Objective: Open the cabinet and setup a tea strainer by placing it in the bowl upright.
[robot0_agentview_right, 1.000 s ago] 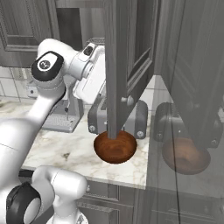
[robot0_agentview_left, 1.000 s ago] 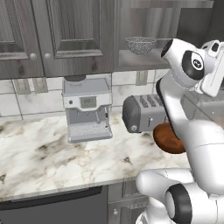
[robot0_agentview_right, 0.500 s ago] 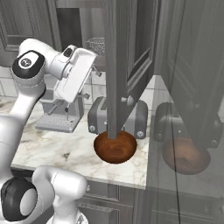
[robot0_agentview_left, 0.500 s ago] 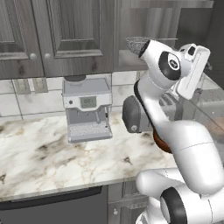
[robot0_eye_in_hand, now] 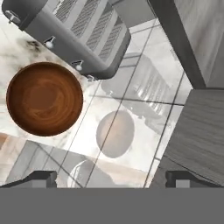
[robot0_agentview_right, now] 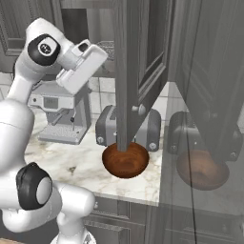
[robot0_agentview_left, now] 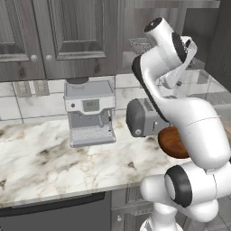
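Note:
The cabinet door [robot0_agentview_right: 147,52] stands swung open, its edge and silver knob [robot0_agentview_right: 138,109] hanging over the counter. On the shelf inside, the tea strainer [robot0_agentview_right: 108,46] shows as a bit of wire mesh, and in the left base view the tea strainer [robot0_agentview_left: 139,44] is partly hidden behind my arm. The reddish-brown bowl [robot0_agentview_right: 125,159] sits on the counter in front of the toaster; it is also in view as the bowl [robot0_agentview_left: 170,140] and the bowl [robot0_eye_in_hand: 43,98]. My gripper [robot0_eye_in_hand: 111,178] is open and empty, high above the counter, looking down with the bowl at its left.
A grey toaster [robot0_agentview_right: 107,126] stands behind the bowl, and a coffee machine [robot0_agentview_left: 90,110] stands to its left on the marble counter [robot0_agentview_left: 54,158]. A see-through panel [robot0_agentview_right: 205,119] at the right mirrors the toaster and bowl. Closed wall cabinets [robot0_agentview_left: 67,36] hang at the left.
My arm has swung left and its elbow has risen in front of the shelf, covering part of the strainer in the left base view. The gripper has stayed open.

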Controlling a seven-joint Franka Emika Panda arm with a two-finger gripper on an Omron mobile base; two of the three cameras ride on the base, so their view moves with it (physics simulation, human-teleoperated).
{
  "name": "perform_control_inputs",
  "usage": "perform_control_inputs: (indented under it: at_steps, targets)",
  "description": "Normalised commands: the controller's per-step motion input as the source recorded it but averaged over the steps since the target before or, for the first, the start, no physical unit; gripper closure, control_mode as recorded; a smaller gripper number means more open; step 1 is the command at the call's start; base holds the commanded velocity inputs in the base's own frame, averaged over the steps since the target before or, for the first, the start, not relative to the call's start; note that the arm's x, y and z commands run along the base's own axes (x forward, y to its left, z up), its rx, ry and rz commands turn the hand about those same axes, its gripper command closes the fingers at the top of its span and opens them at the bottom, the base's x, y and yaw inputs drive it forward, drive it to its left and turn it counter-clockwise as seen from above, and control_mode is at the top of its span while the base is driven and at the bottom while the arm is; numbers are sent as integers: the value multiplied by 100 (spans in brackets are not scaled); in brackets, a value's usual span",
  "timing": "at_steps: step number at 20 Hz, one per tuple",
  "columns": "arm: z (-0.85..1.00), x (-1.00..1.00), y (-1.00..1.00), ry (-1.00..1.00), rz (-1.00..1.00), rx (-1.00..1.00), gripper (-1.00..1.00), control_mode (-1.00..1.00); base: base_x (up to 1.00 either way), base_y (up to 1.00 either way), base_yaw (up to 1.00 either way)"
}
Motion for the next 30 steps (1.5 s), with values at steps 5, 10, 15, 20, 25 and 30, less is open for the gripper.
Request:
perform_control_inputs:
  at_steps: [5,10,15,20,25,30]
  targets:
    - [2,62,0,-35,32,22,-100,-100,0,0,0]
    - [0,38,0,-38,19,2,-100,-100,0,0,0]
    - [0,31,9,-37,8,-7,-100,-100,0,0,0]
    - [2,24,20,-21,6,-16,-100,-100,0,0,0]
    - [29,8,31,-1,0,-17,-100,-100,0,0,0]
    - [45,0,19,0,0,-17,-100,-100,0,0,0]
